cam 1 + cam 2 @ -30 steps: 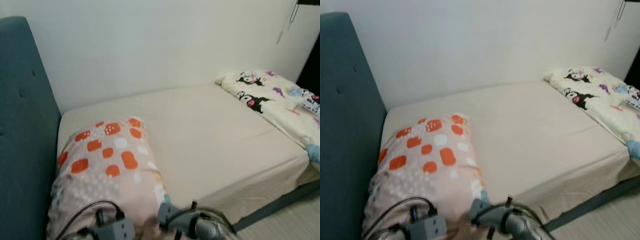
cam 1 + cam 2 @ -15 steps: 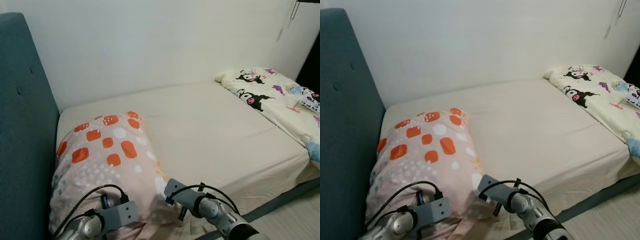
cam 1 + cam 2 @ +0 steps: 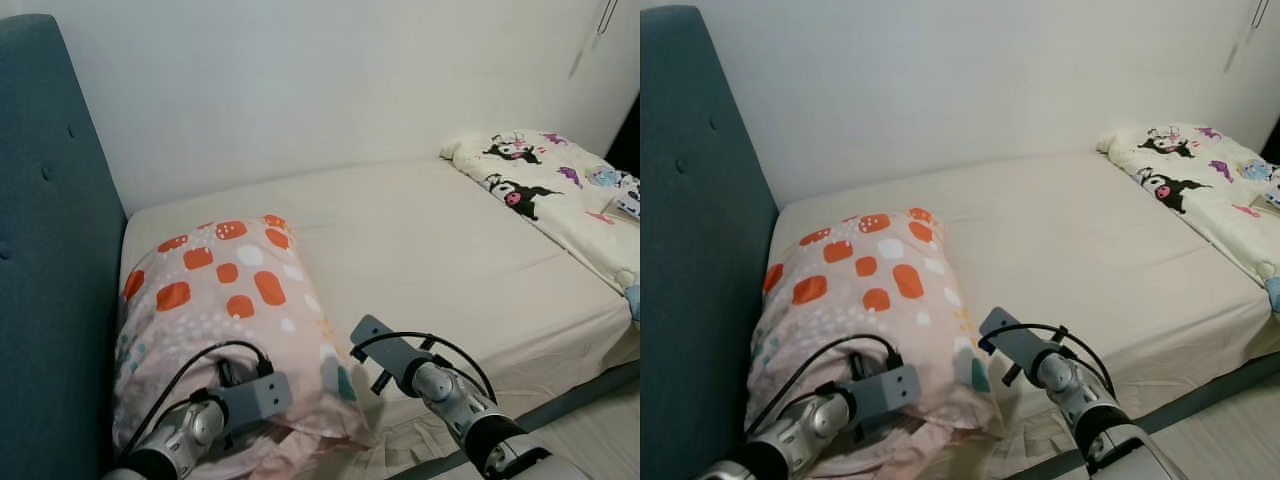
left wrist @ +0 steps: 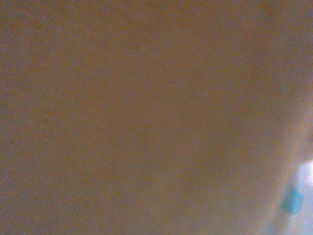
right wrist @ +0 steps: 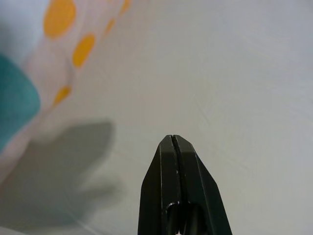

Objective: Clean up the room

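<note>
Behind pillow (image 3: 220,300), left tool hidden.

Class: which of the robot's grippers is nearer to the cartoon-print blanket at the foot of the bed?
Right. The right gripper hovers over the sheet beside the pillow, on the cartoon-print blanket's side; the left gripper is at the pillow, farther away.

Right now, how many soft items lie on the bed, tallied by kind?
Pink pillow with orange and white patches: 1
Cream cartoon-print quilt at the foot of the bed: 1
Total: 2, both lying on the beige mattress sheet.
</note>
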Motion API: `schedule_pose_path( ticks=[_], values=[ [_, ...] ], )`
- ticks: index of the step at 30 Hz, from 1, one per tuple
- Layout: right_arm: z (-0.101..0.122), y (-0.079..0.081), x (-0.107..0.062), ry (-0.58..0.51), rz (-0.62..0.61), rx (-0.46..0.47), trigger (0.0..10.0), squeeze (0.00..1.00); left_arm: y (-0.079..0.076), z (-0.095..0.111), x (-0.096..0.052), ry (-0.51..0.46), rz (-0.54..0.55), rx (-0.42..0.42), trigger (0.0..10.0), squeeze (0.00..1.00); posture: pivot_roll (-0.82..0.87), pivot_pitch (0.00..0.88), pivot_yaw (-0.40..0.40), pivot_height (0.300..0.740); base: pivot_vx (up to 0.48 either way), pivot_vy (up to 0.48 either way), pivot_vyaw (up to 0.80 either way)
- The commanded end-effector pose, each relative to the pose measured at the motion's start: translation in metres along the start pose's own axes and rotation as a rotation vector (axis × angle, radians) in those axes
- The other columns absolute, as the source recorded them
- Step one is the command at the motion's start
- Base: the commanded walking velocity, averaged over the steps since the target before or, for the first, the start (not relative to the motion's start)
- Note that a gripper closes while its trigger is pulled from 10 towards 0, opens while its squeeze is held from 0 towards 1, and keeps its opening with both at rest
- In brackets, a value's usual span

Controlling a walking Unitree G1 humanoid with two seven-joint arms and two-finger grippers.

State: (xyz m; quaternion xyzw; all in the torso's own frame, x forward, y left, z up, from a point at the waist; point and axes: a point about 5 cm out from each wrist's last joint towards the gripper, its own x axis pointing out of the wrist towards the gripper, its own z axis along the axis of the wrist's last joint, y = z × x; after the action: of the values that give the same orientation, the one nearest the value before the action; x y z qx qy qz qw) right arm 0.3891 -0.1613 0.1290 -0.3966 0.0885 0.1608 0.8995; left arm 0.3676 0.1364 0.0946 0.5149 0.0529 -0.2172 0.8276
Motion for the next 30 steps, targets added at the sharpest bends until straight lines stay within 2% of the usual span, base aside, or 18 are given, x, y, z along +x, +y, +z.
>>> schedule_pose_path(
  ticks=[1, 4, 9, 12, 15, 16, 18, 21, 24, 25, 26, 30],
  values=[
    [-0.003, -0.007, -0.001, 0.019, -0.029, 0.011, 10.0, 0.00, 0.016, 0.005, 0.003, -0.005, 0.081, 0.007, 4.4, 0.00, -0.02, 0.270, -0.049, 0.561, 0.000, 0.000, 0.00],
    [-0.003, -0.013, -0.001, 0.031, -0.054, 0.047, 10.0, 0.00, 0.024, 0.008, 0.006, 0.009, 0.102, 0.013, 4.2, 0.00, -0.02, 0.266, -0.044, 0.561, 0.000, 0.000, 0.00],
    [0.002, -0.016, 0.000, 0.016, -0.071, 0.089, 10.0, 0.00, 0.022, 0.008, 0.007, 0.026, 0.093, 0.018, 4.6, 0.00, -0.02, 0.264, -0.038, 0.561, 0.000, 0.000, 0.00],
    [0.002, -0.019, 0.000, 0.023, -0.079, 0.067, 10.0, 0.00, 0.023, 0.011, 0.009, 0.039, 0.111, 0.019, 4.6, 0.00, -0.02, 0.264, -0.039, 0.561, 0.000, 0.000, 0.00],
    [0.005, -0.027, 0.000, 0.021, -0.104, 0.080, 10.0, 0.00, 0.027, 0.017, 0.011, 0.038, 0.133, 0.021, 4.5, 0.00, -0.02, 0.265, -0.041, 0.561, 0.000, 0.000, 0.00],
    [0.011, -0.035, 0.000, 0.006, -0.126, 0.087, 10.0, 0.00, 0.034, 0.024, 0.014, 0.031, 0.158, 0.021, 4.5, 0.00, -0.02, 0.267, -0.040, 0.561, 0.000, 0.000, 0.00],
    [0.013, -0.038, 0.000, 0.001, -0.133, 0.085, 10.0, 0.00, 0.037, 0.027, 0.015, 0.025, 0.171, 0.022, 4.5, 0.00, -0.02, 0.268, -0.040, 0.561, 0.000, 0.000, 0.00],
    [0.016, -0.046, 0.000, -0.007, -0.158, 0.077, 10.0, 0.00, 0.047, 0.036, 0.016, 0.001, 0.210, 0.029, 4.2, 0.00, -0.03, 0.267, -0.039, 0.561, 0.000, 0.000, 0.00],
    [0.017, -0.055, -0.002, -0.009, -0.202, 0.084, 10.0, 0.00, 0.062, 0.047, 0.017, -0.037, 0.291, 0.041, 2.9, 0.00, -0.02, 0.265, -0.039, 0.561, 0.000, 0.000, 0.00],
    [0.017, -0.056, -0.002, -0.008, -0.213, 0.092, 10.0, 0.00, 0.066, 0.049, 0.017, -0.048, 0.315, 0.044, 3.0, 0.00, -0.02, 0.265, -0.038, 0.561, 0.000, 0.000, 0.00],
    [0.017, -0.056, -0.002, -0.009, -0.220, 0.103, 10.0, 0.00, 0.068, 0.051, 0.017, -0.059, 0.332, 0.043, 4.1, 0.00, -0.02, 0.264, -0.037, 0.561, 0.000, 0.000, 0.00],
    [0.016, -0.051, -0.001, -0.013, -0.212, 0.132, 10.0, 0.00, 0.064, 0.049, 0.017, -0.058, 0.313, 0.038, 4.4, 0.00, -0.03, 0.260, -0.036, 0.561, 0.000, 0.000, 0.00]
  ],
)
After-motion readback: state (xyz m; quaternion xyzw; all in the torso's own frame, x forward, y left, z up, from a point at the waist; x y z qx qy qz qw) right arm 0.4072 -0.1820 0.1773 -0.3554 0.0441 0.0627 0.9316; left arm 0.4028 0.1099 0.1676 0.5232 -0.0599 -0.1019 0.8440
